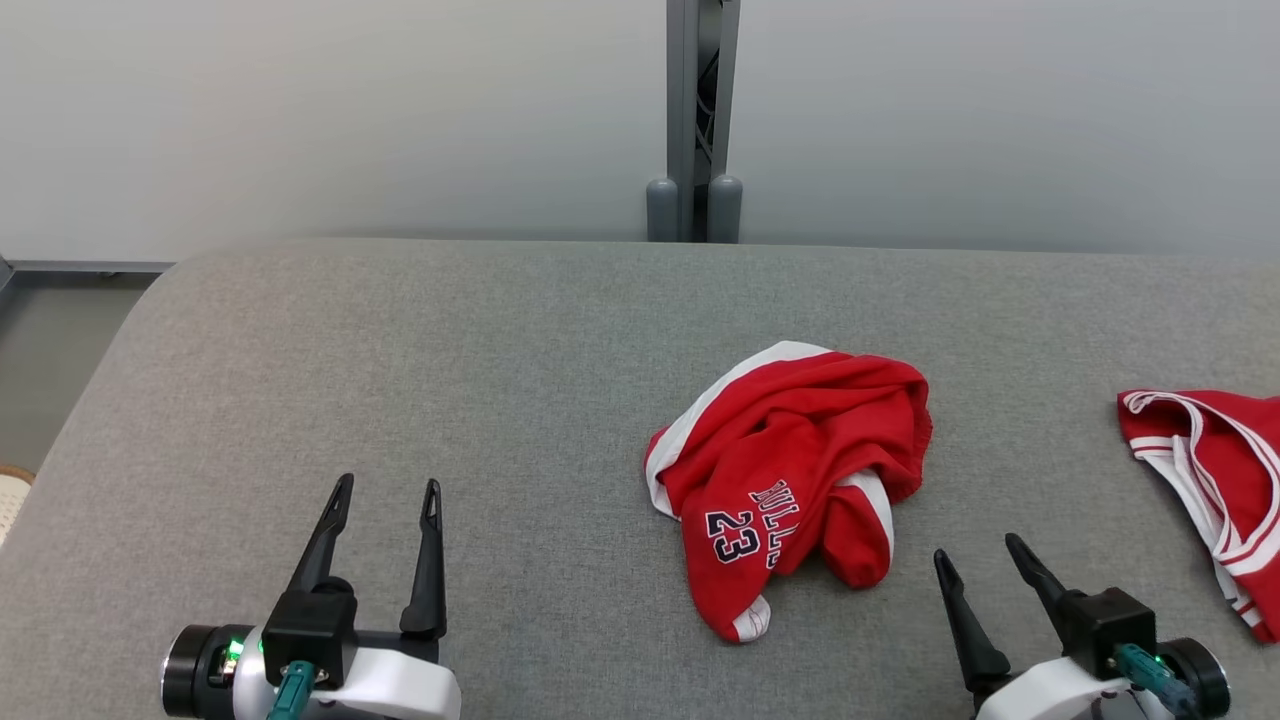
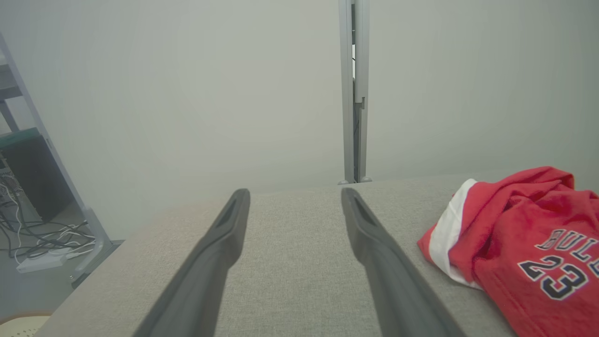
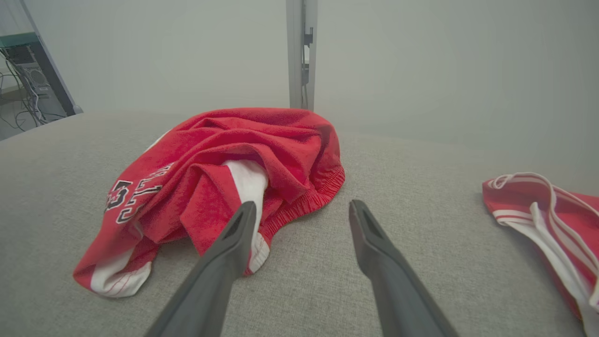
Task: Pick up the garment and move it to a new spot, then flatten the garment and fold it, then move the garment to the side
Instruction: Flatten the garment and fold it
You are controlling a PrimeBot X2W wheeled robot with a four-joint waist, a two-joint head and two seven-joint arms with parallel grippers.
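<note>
**Near zone.** The left gripper [image 1: 388,483] is located at the near left, above the grey woven fabric surface [image 1: 500,350]. Its two long dark fingers are spread wide and nothing is held between them. In the left wrist view, bare fabric is seen between the fingers of the left gripper [image 2: 295,192]. The right gripper [image 1: 976,548] is located at the near right, also spread wide and empty. Its fingers are angled toward the far left. In the head view, its nearer fingertip is seen just beside the near right edge of the heap described below, with a strip of fabric surface between them.

**Middle zone.** The crumpled red garment with white trim and dark "BULLS 23" lettering [image 1: 790,470] is found slightly right of centre on the surface, between the two grippers and beyond them. It is bunched into a heap. The long axis of the heap runs diagonally from a narrow near end to a broader far-right end. The lettering faces upward on the near-left part. A gathered elastic hem of the garment [image 3: 224,159] is turned toward the right gripper [image 3: 303,203].

**Right edge.** A second red garment with white stripes [image 1: 1210,470] is laid well apart from the first.

**Far zone.** A grey metal post [image 1: 695,120] is mounted behind the far edge of the surface, against a pale wall [image 1: 300,120].
</note>
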